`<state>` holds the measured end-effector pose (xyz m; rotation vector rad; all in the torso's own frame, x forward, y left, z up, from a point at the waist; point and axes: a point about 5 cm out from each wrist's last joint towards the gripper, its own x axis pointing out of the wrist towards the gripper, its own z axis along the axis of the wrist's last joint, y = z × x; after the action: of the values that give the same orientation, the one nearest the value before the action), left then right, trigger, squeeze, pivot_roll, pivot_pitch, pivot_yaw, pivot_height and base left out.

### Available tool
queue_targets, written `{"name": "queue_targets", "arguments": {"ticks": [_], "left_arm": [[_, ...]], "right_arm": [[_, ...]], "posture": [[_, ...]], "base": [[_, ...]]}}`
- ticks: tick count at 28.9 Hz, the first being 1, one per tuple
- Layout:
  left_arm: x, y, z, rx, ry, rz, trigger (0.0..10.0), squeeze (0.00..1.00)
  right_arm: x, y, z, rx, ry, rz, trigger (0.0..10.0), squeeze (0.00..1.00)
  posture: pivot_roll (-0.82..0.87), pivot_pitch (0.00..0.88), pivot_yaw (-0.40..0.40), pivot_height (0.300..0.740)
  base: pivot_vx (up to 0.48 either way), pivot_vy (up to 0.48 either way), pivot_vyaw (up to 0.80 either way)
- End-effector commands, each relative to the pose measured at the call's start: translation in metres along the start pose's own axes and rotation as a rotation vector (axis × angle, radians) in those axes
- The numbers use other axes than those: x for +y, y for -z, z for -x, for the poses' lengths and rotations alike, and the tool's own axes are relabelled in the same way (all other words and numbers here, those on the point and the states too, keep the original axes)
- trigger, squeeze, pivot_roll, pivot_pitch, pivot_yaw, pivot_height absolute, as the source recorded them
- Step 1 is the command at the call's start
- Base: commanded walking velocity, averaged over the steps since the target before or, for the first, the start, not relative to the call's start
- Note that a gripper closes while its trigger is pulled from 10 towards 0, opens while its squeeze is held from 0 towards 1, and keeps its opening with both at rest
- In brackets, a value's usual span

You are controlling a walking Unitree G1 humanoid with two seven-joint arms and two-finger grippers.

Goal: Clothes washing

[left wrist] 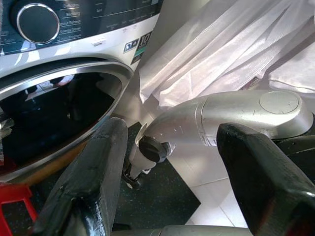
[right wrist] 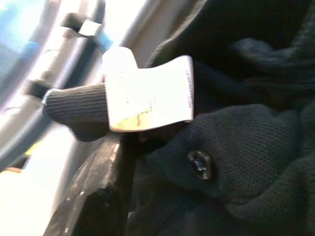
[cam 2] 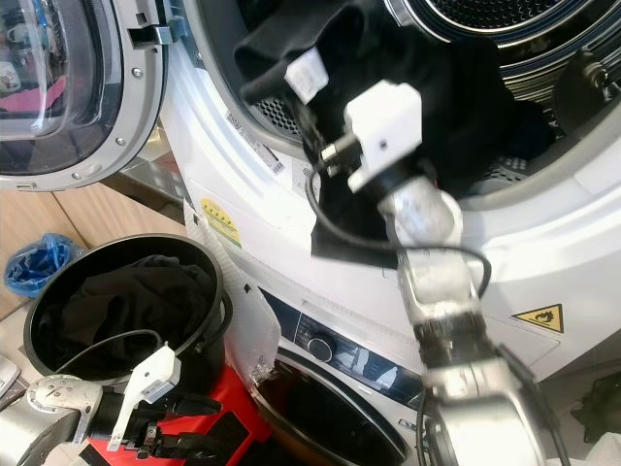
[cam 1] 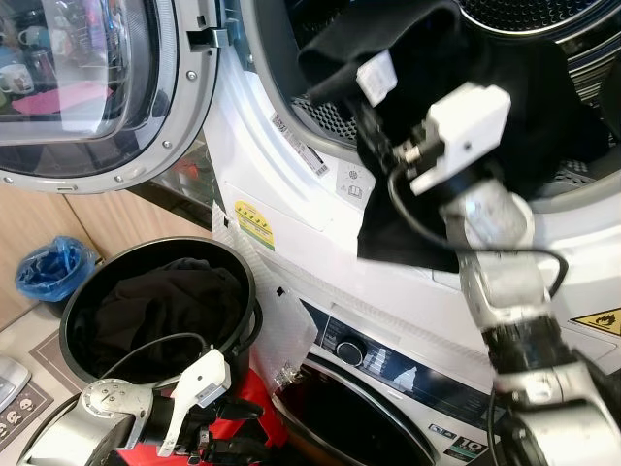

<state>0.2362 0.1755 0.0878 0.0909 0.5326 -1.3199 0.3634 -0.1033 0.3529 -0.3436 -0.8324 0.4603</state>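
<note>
Fabric of a black buttoned garment [cam 1: 466,126] is being clenched by the right gripper [cam 1: 374,102] at the upper drum's white rim [cam 1: 291,146] for loading, while the left gripper [left wrist: 172,172] is hanging released beside the round black laundry basket [cam 1: 73,330].

Both head views are bright but harshly contrasted, with the white washer front [cam 1: 291,184] partly washed out and almost no detail in the black garment [cam 1: 456,146]. The open door glass [cam 1: 78,78] carries pale reflections. Straight edges bow near the corners. The left wrist view has strong glare on the sheer curtain [left wrist: 221,49]. The right wrist view is soft, its care label [right wrist: 147,96] overexposed, the background blown out and blurred.
</note>
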Motion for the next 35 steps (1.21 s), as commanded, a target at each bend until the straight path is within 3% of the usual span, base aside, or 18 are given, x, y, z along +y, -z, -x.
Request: {"name": "queue_targets", "arguments": {"ticks": [1, 4, 5, 7, 11, 13, 14, 17, 21, 22, 23, 24, 25, 28, 32, 33, 35], "left_arm": [[0.002, 0.003, 0.0, 0.013, -0.019, -0.002, 10.0, 0.0], [0.002, 0.002, -0.002, 0.007, -0.024, -0.006, 10.0, 0.0], [0.002, 0.001, -0.004, 0.001, -0.027, -0.01, 10.0, 0.0], [0.002, 0.001, -0.005, -0.006, -0.033, -0.013, 10.0, 0.0], [0.005, -0.001, -0.008, -0.029, -0.068, -0.022, 10.0, 0.0], [0.007, -0.002, -0.009, -0.044, -0.091, -0.023, 10.0, 0.0], [0.008, -0.003, -0.011, -0.051, -0.105, -0.028, 10.0, 0.0], [0.008, -0.004, -0.012, -0.054, -0.104, -0.026, 10.0, 0.0], [0.007, -0.003, -0.015, -0.058, -0.102, -0.021, 10.0, 0.0], [0.006, -0.003, -0.017, -0.061, -0.104, -0.017, 10.0, 0.0], [0.006, -0.003, -0.017, -0.061, -0.104, -0.017, 10.0, 0.0], [0.005, -0.002, -0.017, -0.066, -0.107, -0.011, 10.0, 0.0], [0.005, -0.002, -0.017, -0.066, -0.107, -0.011, 10.0, 0.0], [0.004, -0.003, -0.018, -0.082, -0.105, 0.003, 10.0, 0.0], [0.003, -0.003, -0.02, -0.088, -0.095, 0.011, 10.0, 0.0], [0.002, -0.004, -0.02, -0.091, -0.088, 0.018, 10.0, 0.0], [0.002, -0.004, -0.021, -0.094, -0.082, 0.022, 10.0, 0.0]], "right_arm": [[-0.014, 0.0, -0.011, 0.039, 0.076, 0.05, 10.0, 0.0], [-0.02, 0.006, -0.02, 0.114, 0.127, 0.071, 10.0, 0.0], [-0.026, 0.013, -0.029, 0.21, 0.189, 0.122, 10.0, 0.0], [-0.032, 0.017, -0.035, 0.286, 0.239, 0.156, 10.0, 0.0], [-0.046, 0.016, -0.043, 0.383, 0.34, 0.222, 10.0, 0.0], [-0.058, 0.014, -0.043, 0.449, 0.41, 0.28, 10.0, 0.0], [-0.071, 0.014, -0.04, 0.513, 0.491, 0.321, 10.0, 0.0], [-0.079, 0.013, -0.037, 0.547, 0.548, 0.336, 10.0, 0.0], [-0.088, 0.021, -0.027, 0.615, 0.618, 0.238, 10.0, 0.0], [-0.088, 0.021, -0.028, 0.607, 0.624, 0.138, 10.0, 0.0], [-0.088, 0.021, -0.028, 0.607, 0.624, 0.138, 10.0, 0.0], [-0.086, 0.02, -0.031, 0.578, 0.63, 0.002, 10.0, 0.0], [-0.086, 0.02, -0.031, 0.578, 0.63, 0.002, 10.0, 0.0], [-0.086, 0.013, -0.038, 0.497, 0.606, -0.196, 10.0, 0.0], [-0.082, 0.009, -0.043, 0.445, 0.523, -0.281, 10.0, 0.0], [-0.078, 0.009, -0.045, 0.424, 0.445, -0.287, 10.0, 0.0], [-0.076, 0.009, -0.045, 0.414, 0.41, -0.289, 10.0, 0.0]], "posture": [[0.11, 0.116, -0.025, 0.74], [0.11, 0.106, -0.029, 0.74], [0.12, 0.1, -0.03, 0.74], [0.12, 0.096, -0.029, 0.74], [0.13, 0.093, -0.032, 0.74], [0.13, 0.091, -0.034, 0.74], [0.13, 0.091, -0.039, 0.74], [0.13, 0.094, -0.039, 0.74], [0.13, 0.097, -0.046, 0.74], [0.13, 0.103, -0.05, 0.74], [0.13, 0.103, -0.05, 0.74], [0.13, 0.109, -0.049, 0.74], [0.13, 0.109, -0.049, 0.74], [0.11, 0.118, -0.051, 0.74], [0.11, 0.124, -0.05, 0.74], [0.1, 0.126, -0.05, 0.74], [0.1, 0.128, -0.049, 0.74]], "base": [[0.0, 0.0, 0.0], [0.0, 0.0, 0.0], [0.0, 0.0, 0.0], [0.0, 0.0, 0.0], [0.0, 0.0, 0.0], [0.0, 0.0, 0.0], [0.0, 0.0, 0.0], [0.0, 0.0, 0.0], [0.0, 0.0, 0.0], [0.0, 0.0, 0.0], [0.0, 0.0, 0.0], [0.0, 0.0, 0.0], [0.0, 0.0, 0.0], [0.0, 0.0, 0.0], [0.0, 0.0, 0.0], [0.0, 0.0, 0.0], [0.0, 0.0, 0.0]]}}
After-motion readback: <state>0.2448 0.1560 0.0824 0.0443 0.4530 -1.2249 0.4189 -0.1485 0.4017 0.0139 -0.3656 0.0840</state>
